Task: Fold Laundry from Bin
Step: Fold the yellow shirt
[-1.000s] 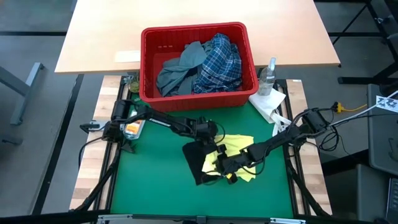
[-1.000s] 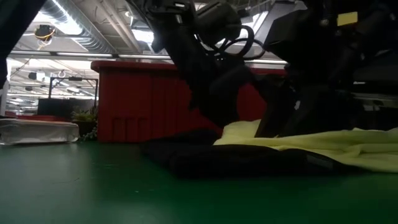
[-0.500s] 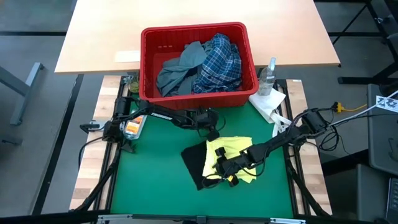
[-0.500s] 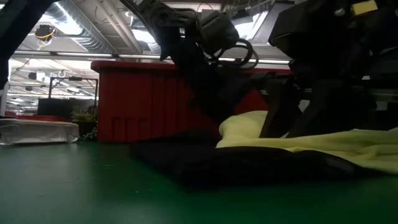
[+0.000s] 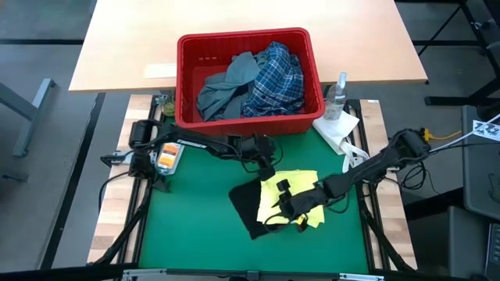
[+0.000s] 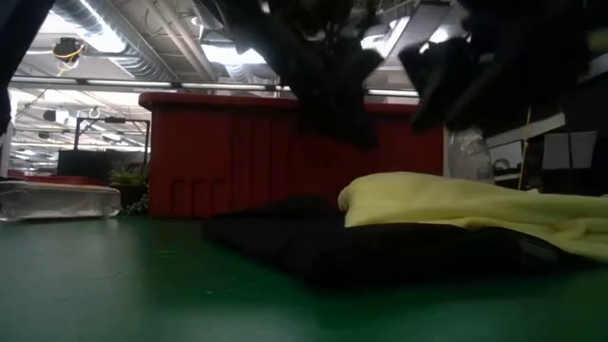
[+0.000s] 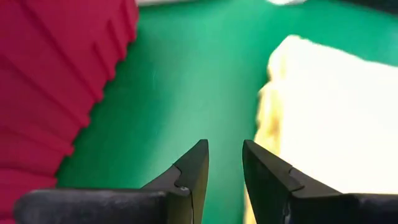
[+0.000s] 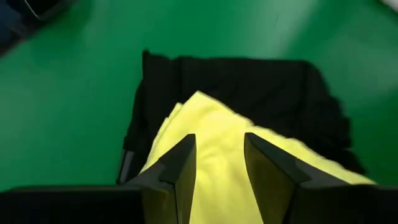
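Note:
The small yellow garment (image 5: 295, 186) lies folded on top of the dark navy one (image 5: 244, 204), which lies flat on the green mat. My left gripper (image 5: 269, 173) hangs open above the mat, just beyond the yellow garment's far edge (image 7: 273, 106), with nothing between its fingers (image 7: 224, 146). My right gripper (image 5: 283, 206) hovers open over the yellow garment (image 8: 211, 168) and is empty too (image 8: 219, 138). In the low view the yellow fold (image 6: 446, 199) rests on the navy cloth (image 6: 313, 249) with both grippers clear above it. The red bin (image 5: 242, 37) at the far side holds a grey-blue garment (image 5: 223, 86) and a plaid shirt (image 5: 275, 78).
A spray bottle (image 5: 337, 94) and a white paper towel (image 5: 337, 129) stand at the mat's far right corner. An orange object (image 5: 166, 160) lies at the left edge. The bin's slotted wall (image 7: 56, 68) is close to my left gripper. Bare green mat (image 5: 187, 226) lies to the near left.
Both grippers have risen off the yellow garment, and the left one has also drawn back a little toward the bin. The yellow garment stays folded on the navy one. Neither gripper's finger gap has visibly changed.

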`<state>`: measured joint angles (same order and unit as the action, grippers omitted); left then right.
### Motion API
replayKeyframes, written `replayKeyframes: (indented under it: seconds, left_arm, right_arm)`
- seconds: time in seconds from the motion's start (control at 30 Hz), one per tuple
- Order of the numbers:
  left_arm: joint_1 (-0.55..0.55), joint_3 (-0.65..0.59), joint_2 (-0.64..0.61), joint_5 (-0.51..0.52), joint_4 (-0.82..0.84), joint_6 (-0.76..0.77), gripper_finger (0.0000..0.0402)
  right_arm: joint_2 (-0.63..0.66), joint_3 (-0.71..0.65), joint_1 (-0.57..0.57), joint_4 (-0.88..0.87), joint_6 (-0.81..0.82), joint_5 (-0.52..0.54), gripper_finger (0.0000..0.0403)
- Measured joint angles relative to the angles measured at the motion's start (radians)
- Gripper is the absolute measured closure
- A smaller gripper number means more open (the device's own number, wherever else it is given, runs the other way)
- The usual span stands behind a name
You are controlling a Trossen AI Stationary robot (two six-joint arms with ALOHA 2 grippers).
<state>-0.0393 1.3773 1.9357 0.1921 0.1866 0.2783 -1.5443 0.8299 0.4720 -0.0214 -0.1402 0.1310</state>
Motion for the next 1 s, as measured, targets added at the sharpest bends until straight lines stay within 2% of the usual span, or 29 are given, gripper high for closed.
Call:
replayKeyframes:
  seconds: [0.13, 0.27, 0.43, 0.67, 1.0]
  left_arm:
    - [0.04, 0.0, -0.036, -0.002, -0.003, 0.0, 0.0308]
    - [0.09, 0.0, -0.04, -0.01, 0.004, 0.0, 0.0308]
    - [0.15, 0.0, -0.04, -0.082, 0.015, 0.0, 0.0308]
    - [0.235, 0.0, -0.028, -0.082, 0.012, 0.0, 0.0308]
    - [0.322, 0.0, 0.062, -0.079, -0.005, 0.007, 0.0308]
  right_arm:
    - [0.118, 0.001, 0.0, -0.102, 0.0, 0.02, 0.0267]
    - [0.218, 0.001, 0.0, -0.272, 0.008, 0.109, 0.0267]
    - [0.287, 0.001, -0.001, -0.517, 0.11, 0.246, 0.0267]
    - [0.269, 0.001, -0.001, -0.709, 0.256, 0.362, 0.0267]
    - [0.154, 0.002, -0.001, -0.713, 0.293, 0.375, 0.0267]
